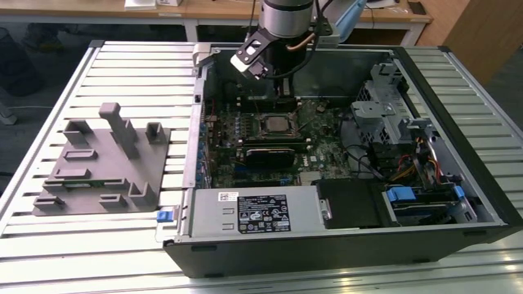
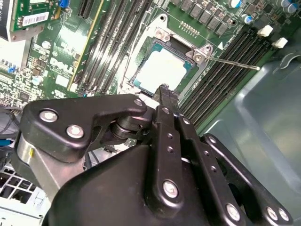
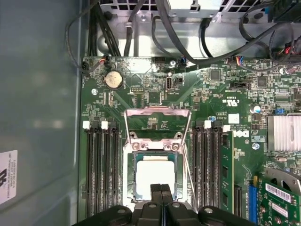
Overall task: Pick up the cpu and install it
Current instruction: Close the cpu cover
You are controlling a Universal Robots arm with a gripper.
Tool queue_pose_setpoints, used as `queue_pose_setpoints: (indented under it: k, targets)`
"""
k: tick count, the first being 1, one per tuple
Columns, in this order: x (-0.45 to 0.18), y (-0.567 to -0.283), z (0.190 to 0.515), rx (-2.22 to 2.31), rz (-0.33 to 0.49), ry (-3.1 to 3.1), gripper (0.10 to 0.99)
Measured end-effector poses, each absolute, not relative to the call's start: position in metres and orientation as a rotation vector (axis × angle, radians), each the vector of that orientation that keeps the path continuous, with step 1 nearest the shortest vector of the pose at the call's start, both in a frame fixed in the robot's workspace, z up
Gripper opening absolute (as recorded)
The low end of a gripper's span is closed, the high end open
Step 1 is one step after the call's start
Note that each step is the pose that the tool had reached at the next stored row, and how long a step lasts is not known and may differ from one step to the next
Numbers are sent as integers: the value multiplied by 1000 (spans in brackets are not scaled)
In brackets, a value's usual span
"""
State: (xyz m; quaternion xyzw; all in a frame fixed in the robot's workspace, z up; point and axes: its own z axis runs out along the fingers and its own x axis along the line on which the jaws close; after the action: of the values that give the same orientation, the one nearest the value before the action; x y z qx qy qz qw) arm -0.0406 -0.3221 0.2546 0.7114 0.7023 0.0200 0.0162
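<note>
One open case (image 1: 327,248) sat on the desk (image 1: 122,67), a grey fixture (image 1: 102,165) at the exterior view's left. In the second wrist view the hand (image 2: 163,89), closed and empty, hovered over the cpu (image 2: 160,70) in its socket (image 2: 141,59). The first wrist view showed the frame (image 3: 155,137) open, fingertips (image 3: 156,193) hiding the cpu's edge.

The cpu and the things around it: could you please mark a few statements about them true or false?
1. The cpu lies in the socket on the motherboard. True.
2. The metal retaining frame is closed over the cpu. False: it stands swung open, and the cpu's pale top is uncovered.
3. The gripper holds the cpu clear of the board. False: it is shut with nothing in it, close by the seated cpu.
4. A grey fixture lies on the table, on the exterior view's left of the case. True.
</note>
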Motion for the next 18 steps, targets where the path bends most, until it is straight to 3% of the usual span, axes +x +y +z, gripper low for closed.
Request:
queue_pose_setpoints:
  k: [9,18]
  targets:
    - [-40,-323,275,2213,61,2185,106]
    - [-28,-323,276,2213,61,2185,106]
